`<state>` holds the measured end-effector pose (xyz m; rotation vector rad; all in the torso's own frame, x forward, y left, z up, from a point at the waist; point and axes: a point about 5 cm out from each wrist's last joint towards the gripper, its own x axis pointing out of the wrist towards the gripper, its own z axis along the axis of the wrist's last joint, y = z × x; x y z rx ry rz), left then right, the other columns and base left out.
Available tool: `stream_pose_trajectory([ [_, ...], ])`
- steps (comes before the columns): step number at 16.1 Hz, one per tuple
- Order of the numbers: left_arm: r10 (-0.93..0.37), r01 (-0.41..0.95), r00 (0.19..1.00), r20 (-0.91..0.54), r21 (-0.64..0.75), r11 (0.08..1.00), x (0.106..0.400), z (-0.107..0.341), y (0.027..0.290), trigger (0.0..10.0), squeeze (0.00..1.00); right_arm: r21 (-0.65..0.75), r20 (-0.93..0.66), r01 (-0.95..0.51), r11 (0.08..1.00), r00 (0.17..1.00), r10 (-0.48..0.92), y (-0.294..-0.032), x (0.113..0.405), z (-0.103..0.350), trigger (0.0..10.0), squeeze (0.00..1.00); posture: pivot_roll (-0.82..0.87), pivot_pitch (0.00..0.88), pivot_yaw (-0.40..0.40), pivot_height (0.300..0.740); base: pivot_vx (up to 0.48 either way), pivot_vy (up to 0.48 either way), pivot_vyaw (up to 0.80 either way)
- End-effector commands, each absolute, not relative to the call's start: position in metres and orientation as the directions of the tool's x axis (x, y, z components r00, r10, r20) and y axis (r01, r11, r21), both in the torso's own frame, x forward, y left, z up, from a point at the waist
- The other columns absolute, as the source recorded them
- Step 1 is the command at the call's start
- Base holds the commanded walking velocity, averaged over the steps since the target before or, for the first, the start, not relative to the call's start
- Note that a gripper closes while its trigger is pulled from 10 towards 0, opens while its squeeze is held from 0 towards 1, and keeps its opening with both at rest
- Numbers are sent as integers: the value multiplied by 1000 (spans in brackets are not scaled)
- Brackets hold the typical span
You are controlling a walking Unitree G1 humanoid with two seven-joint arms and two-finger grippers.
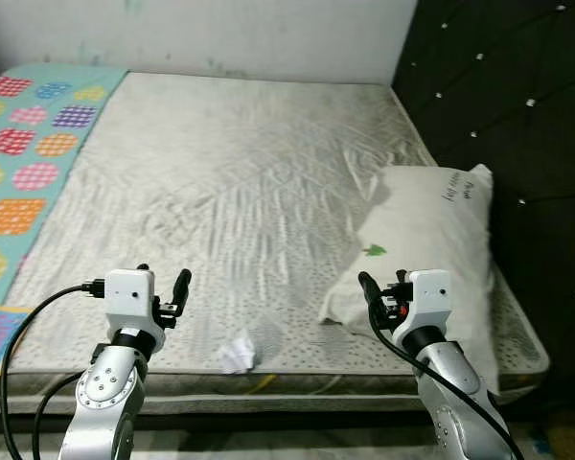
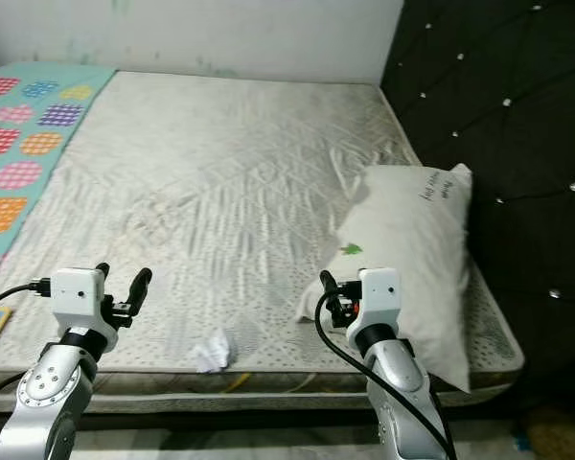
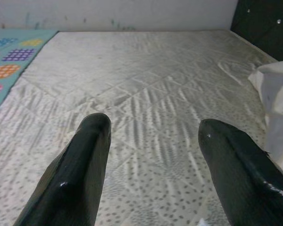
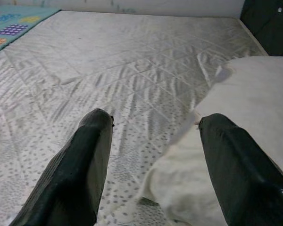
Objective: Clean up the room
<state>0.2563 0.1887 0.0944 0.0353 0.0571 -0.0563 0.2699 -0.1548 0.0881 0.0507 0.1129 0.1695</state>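
Paper, crumpled and white [image 1: 238,355], sits near the front edge of the mattress [image 1: 240,182], and for a room clean-up that looks like the first thing to go. It lies between the two arms, a compact wad with no clear long axis, so approach angle should hardly matter.

Left gripper [image 1: 163,299] hovers above the mattress edge, fingers spread wide with nothing between them; the wrist view confirms a broad gap over bare quilted fabric. The paper lies to the inside of it, lower down on the sheet. Right gripper [image 1: 380,292] is likewise held up with fingers [image 4: 85,160] parted and empty, and it points at the near corner of the pillow [image 1: 431,240], which rests just ahead of it. The wad is off to this arm's inner side, and farther away. So the left arm looks the nearer of the two; my call is it takes a small reach inward and down to bracket the paper.

Pillow is white with a small green mark and some script, lying lengthwise along the right side of the bed, beside the dark tufted headboard [image 1: 517,115]. Mattress cover is pale grey, quilted and wrinkled, soft enough that fingers pressing down could sink in and bunch the cloth. A teal blanket with coloured patches [image 1: 29,153] runs along the left side, and a plain light wall [image 1: 220,34] closes the far end.
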Motion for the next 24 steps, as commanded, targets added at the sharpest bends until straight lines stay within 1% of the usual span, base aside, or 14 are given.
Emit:
stream_pose_trajectory([
  [1,-53,56,996,-73,39,998,255,92,191,10000,0,60,-106,-163,985,980,169,-155,270,89,10000,0,-83,129,-69,740,0,394,0],
  [11,-52,55,996,-76,42,998,255,92,191,10000,0,61,-107,-163,985,980,169,-156,270,89,10000,0,-84,131,-67,740,0,455,0],
  [24,-57,61,996,-73,49,997,254,91,191,10000,0,59,-114,-168,984,978,174,-155,269,88,10000,0,-82,117,-70,740,0,0,0],
])
